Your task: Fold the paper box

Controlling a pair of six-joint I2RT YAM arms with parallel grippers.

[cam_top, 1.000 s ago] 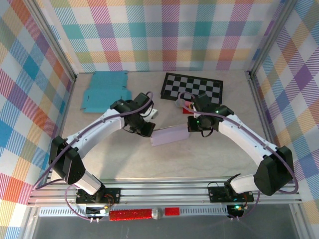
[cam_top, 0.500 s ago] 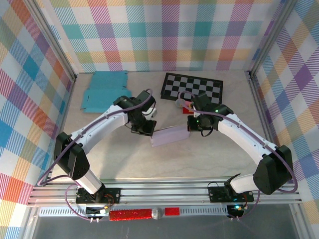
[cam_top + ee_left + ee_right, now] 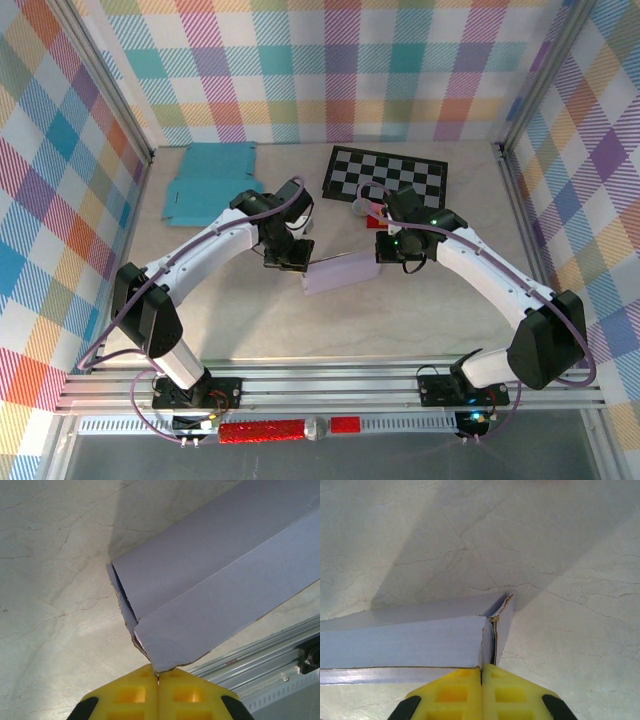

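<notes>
The lavender paper box [image 3: 340, 272] is held mid-frame above the worktop [image 3: 430, 310], half folded. The left end effector [image 3: 159, 676] is pinched on its ragged corner, and the right end effector [image 3: 482, 668] on the opposite end flap. It looks like thin, light card that tears easily, so hold it by the flaps near the creases.

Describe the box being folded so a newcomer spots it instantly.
Above the marbled table, look between the left gripper and right gripper. There is the pale lilac cardboard box, partly folded. The teal cardboard sheet and black-and-white chequered board behind it lie flat; only this is lilac and raised.
</notes>
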